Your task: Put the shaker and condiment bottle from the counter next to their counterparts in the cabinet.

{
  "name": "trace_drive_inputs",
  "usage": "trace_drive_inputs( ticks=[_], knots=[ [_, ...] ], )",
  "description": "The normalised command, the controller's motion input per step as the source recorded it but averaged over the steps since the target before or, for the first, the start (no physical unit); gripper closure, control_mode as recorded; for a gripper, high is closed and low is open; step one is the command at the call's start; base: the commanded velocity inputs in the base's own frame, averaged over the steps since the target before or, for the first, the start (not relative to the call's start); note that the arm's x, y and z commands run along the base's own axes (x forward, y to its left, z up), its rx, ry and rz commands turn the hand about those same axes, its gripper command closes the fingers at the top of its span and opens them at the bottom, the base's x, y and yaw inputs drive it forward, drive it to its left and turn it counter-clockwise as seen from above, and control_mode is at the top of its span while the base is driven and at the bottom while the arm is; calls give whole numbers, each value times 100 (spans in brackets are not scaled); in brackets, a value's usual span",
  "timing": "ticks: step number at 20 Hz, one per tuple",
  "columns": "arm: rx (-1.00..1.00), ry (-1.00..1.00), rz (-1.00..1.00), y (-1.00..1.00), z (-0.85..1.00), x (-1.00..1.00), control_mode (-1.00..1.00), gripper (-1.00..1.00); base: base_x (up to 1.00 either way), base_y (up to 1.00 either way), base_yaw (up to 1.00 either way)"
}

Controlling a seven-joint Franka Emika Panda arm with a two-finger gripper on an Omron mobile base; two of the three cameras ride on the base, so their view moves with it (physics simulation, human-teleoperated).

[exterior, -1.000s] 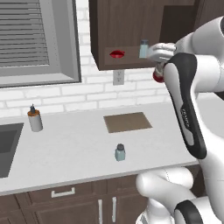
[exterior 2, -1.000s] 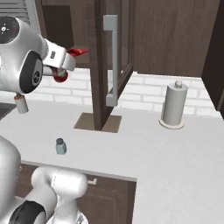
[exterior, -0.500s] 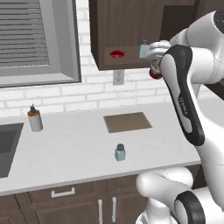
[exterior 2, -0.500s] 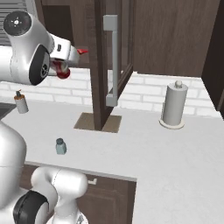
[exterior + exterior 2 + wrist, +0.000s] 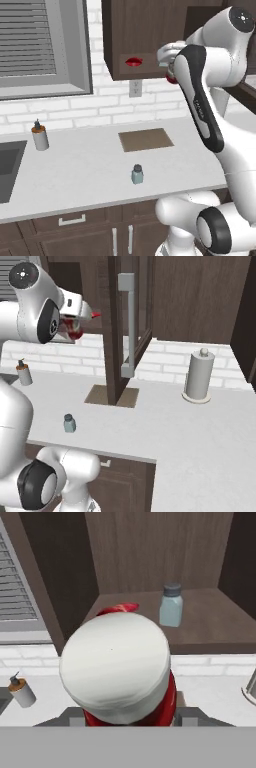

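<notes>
My gripper point(image 5: 168, 59) is shut on the condiment bottle, held upright just in front of the open cabinet point(image 5: 145, 30). Its white cap point(image 5: 116, 662) looms in the hand view, and its red body point(image 5: 171, 79) hangs below the hand point(image 5: 75, 332). On the cabinet shelf point(image 5: 210, 619) stand the counterparts: a pale blue shaker with a grey cap point(image 5: 170, 605) and a low red item point(image 5: 133, 61) partly behind the cap point(image 5: 120, 607). The shaker point(image 5: 137, 174) point(image 5: 69, 423) stands alone on the counter point(image 5: 90, 170), in front of the brown mat point(image 5: 146, 139).
The cabinet door point(image 5: 126, 326) hangs open to the right of the hand, with its grey handle facing out. A pale pump dispenser point(image 5: 39, 137) point(image 5: 20, 691) stands beside the sink point(image 5: 7, 167). A paper towel roll point(image 5: 198, 376) stands at the back right.
The hand has carried the condiment bottle a little further left, toward the cabinet opening. The shaker on the counter has not moved.
</notes>
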Motion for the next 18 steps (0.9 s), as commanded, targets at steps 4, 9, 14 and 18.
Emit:
trace_drive_inputs(
  ticks=[4,9,14,18],
  knots=[
    [0,0,0,11,0,46,-100,100,0,0,0],
    [-1,0,1,9,-1,30,-100,100,0,0,0],
    [-1,0,3,0,-4,3,-100,100,0,0,0],
    [0,0,0,0,-1,18,-100,100,0,0,0]
  ],
)
